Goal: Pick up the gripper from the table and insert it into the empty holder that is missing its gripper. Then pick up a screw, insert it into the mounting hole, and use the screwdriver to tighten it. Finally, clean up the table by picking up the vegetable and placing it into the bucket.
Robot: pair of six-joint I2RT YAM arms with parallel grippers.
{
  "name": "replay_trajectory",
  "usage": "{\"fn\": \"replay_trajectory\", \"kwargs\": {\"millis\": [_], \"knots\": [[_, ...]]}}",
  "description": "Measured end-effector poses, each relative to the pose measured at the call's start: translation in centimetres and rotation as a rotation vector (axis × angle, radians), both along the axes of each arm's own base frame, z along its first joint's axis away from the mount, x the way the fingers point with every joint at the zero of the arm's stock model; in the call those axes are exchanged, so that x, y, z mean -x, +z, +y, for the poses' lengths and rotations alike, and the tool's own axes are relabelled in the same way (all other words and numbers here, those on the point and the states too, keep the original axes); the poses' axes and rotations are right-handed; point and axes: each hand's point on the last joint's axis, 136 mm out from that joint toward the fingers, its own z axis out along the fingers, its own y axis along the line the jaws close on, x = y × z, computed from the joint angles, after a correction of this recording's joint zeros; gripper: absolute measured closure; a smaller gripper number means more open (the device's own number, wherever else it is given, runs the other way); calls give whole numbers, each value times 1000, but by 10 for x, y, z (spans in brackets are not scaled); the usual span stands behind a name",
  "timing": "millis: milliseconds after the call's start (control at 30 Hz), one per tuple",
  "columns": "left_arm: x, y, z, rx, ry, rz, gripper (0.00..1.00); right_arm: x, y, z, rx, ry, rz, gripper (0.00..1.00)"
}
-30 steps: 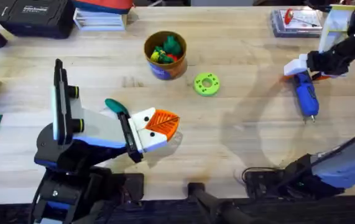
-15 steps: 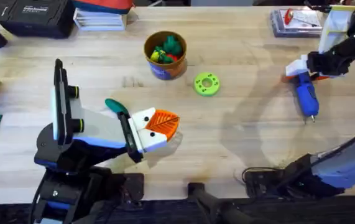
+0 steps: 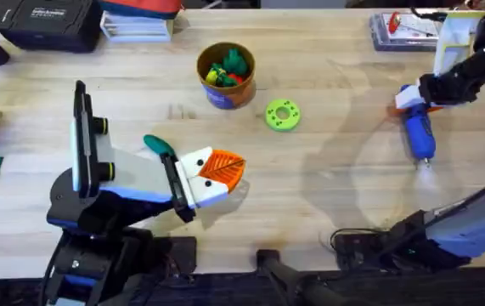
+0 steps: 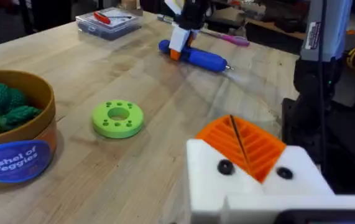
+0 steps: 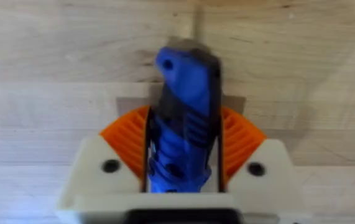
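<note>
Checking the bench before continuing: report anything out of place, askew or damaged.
Nothing stands out. The screwdriver lies flat on the table between the right gripper's pads, the bucket stands upright with its vegetables inside, and the green disc lies flat.

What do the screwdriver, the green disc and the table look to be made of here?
The screwdriver: likely smooth blue plastic with a thin metal tip. The green disc: probably matte plastic, uniform colour with moulded holes. The table: light wood, with visible plank seams and grain.
</note>
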Motion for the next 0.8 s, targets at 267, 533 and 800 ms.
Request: {"fn": "replay_trajectory", "kwargs": {"millis": [267, 533, 800], "knots": [[0, 0, 0, 0, 0, 0, 995, -2, -1, -1, 3, -1, -12, 975], [0, 0, 0, 0, 0, 0, 995, -7, 3, -2, 19, -10, -57, 975], [0, 0, 0, 0, 0, 0, 995, -30, 80, -11, 114, -85, -319, 975]]}}
